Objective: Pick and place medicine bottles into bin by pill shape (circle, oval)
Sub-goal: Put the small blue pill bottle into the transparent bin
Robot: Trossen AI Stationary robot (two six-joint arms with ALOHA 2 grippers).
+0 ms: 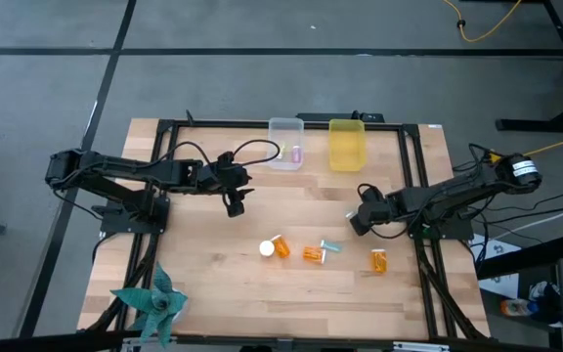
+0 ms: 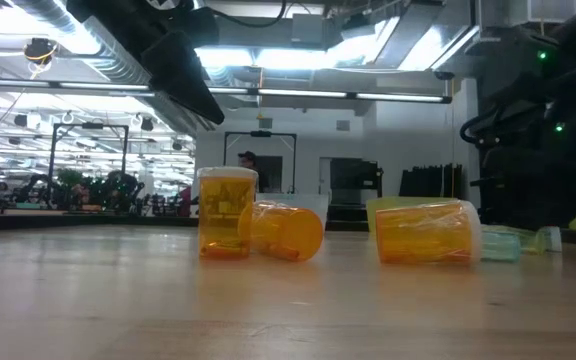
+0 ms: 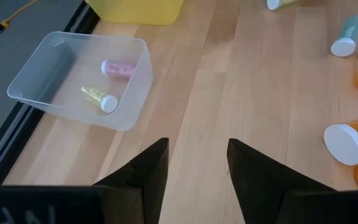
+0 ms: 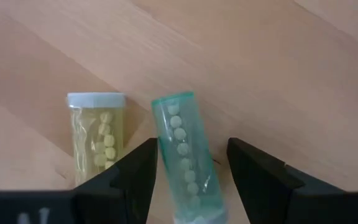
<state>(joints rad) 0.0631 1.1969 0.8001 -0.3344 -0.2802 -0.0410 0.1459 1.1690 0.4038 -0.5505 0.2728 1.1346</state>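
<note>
Four amber bottles are on the table: one standing with a white cap, one lying against it, one in the middle and one at the right. A teal vial lies among them. My right gripper is open and low over the table. Its fingers stand on either side of a second teal vial, which lies on its side. A pale yellow vial with a white cap lies beside it. My left gripper is open and empty, near the clear bin.
The clear bin at the far edge holds a pink vial and a yellowish vial. A yellow bin stands to its right. A teal paper pinwheel lies at the near left corner. Black frame rails run along the table's sides.
</note>
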